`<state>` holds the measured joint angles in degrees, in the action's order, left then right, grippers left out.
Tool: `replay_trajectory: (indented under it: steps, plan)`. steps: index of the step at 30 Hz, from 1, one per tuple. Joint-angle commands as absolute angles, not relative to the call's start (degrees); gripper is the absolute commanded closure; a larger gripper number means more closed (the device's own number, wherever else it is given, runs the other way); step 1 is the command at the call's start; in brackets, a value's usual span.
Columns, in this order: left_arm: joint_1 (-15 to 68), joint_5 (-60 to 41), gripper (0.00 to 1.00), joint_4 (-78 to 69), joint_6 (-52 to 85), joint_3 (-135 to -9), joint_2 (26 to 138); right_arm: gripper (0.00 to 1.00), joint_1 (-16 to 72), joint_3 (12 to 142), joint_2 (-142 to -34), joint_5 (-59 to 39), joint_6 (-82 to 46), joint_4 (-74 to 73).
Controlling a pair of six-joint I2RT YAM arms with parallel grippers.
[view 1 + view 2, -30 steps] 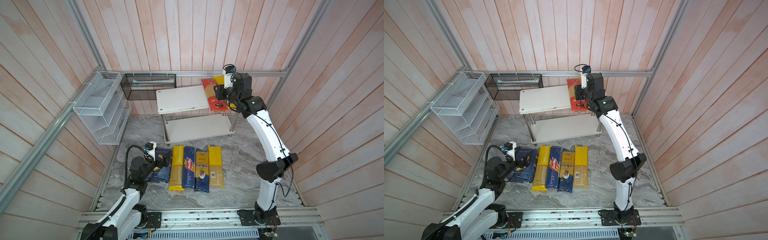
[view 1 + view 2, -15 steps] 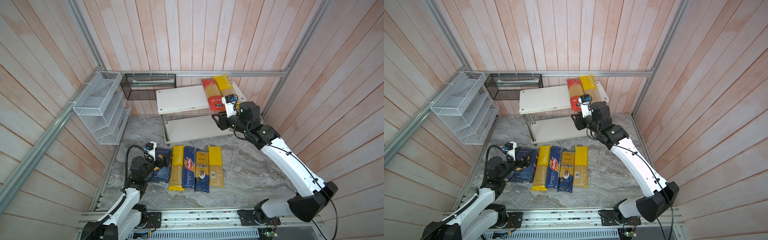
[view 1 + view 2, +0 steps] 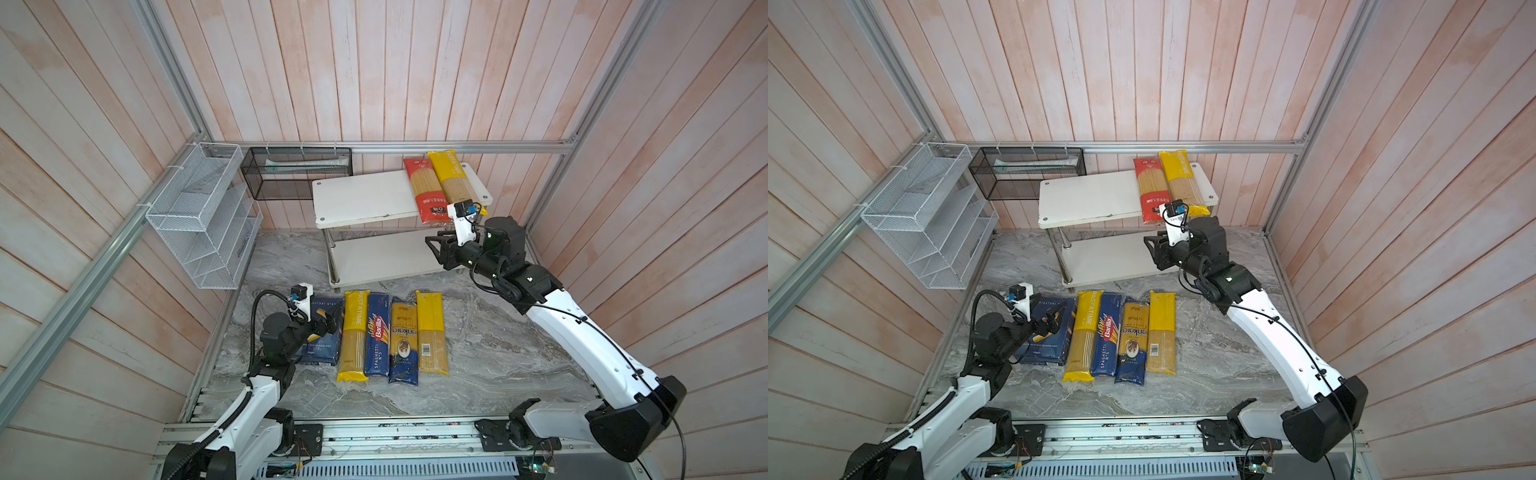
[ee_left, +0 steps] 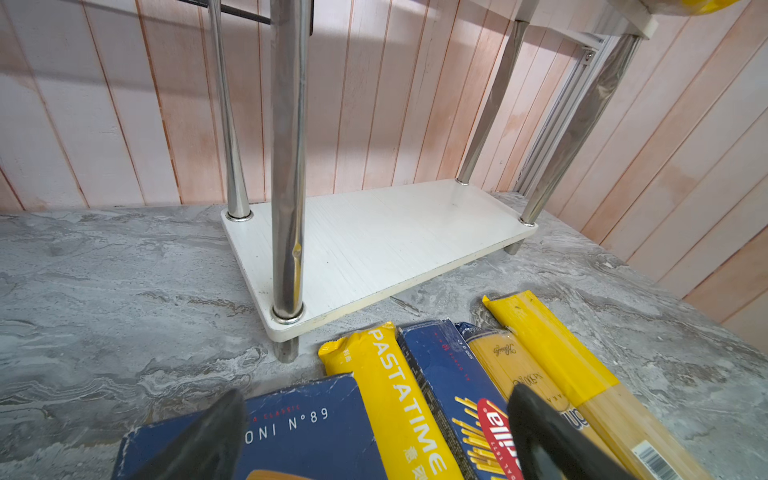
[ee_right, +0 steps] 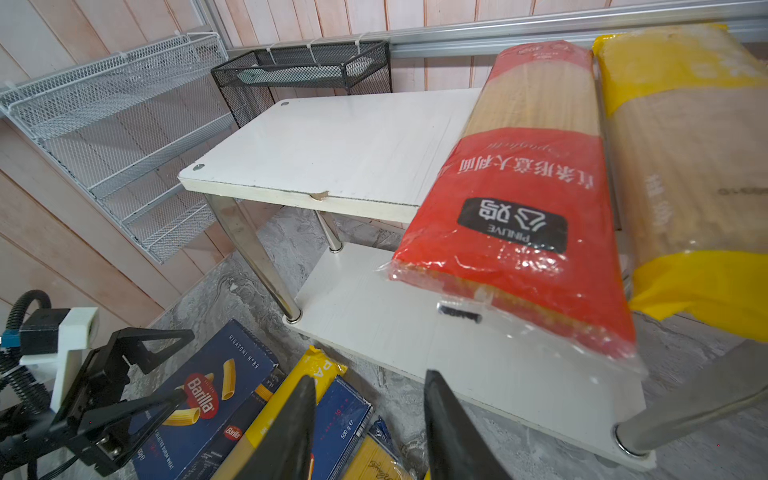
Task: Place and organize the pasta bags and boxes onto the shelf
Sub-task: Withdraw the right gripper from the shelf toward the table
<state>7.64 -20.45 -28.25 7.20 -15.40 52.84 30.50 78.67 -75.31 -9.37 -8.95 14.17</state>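
Observation:
The shelf (image 3: 361, 199) stands at the back, and a red bag (image 3: 424, 189) and a yellow bag (image 3: 453, 178) lie side by side on its top board, overhanging the front edge. My right gripper (image 3: 432, 249) (image 5: 370, 378) hangs open and empty in front of the lower board (image 5: 415, 332), below those bags. On the floor lie a wide Barilla box (image 3: 322, 345), a PASTATIME bag (image 3: 354, 332), a Spaghetti box (image 3: 378, 332), a clear blue-ended bag (image 3: 403, 340) and a barcoded yellow bag (image 3: 431, 332). My left gripper (image 3: 332, 322) (image 4: 374, 399) hovers open over the wide box.
A white wire rack (image 3: 199, 216) hangs on the left wall and a black mesh basket (image 3: 297, 172) on the back wall beside the shelf. Wooden walls close in three sides. The aluminium base rail (image 3: 374, 434) runs along the front.
My right arm has pulled back from over the shelf's top board and dropped down in front of the lower tier. The yellow bag lies uncovered beside the red one. The left arm has not moved.

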Motion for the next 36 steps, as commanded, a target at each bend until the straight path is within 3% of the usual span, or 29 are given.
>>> replay_trajectory:
  steps: [1, 18, 29, 36]
  plan:
    - [7.72, -19.48, 0.00, -28.21, 7.82, -15.84, 53.50, 0.58, 29.67, 77.96, -76.67, -11.23, -9.22, 9.37]
    - [7.72, -19.55, 0.00, -28.21, 7.82, -15.77, 53.39, 0.58, 25.06, 80.48, -82.12, -12.96, -11.73, 4.12]
    - [7.70, -19.25, 0.00, -28.37, 7.91, -15.32, 52.71, 0.57, 23.64, 88.39, -85.15, -12.13, -8.99, 13.05]
    - [7.71, -18.90, 0.00, -28.48, 7.98, -14.78, 51.78, 0.55, 24.60, 77.82, -78.33, -20.00, -11.74, 7.11]
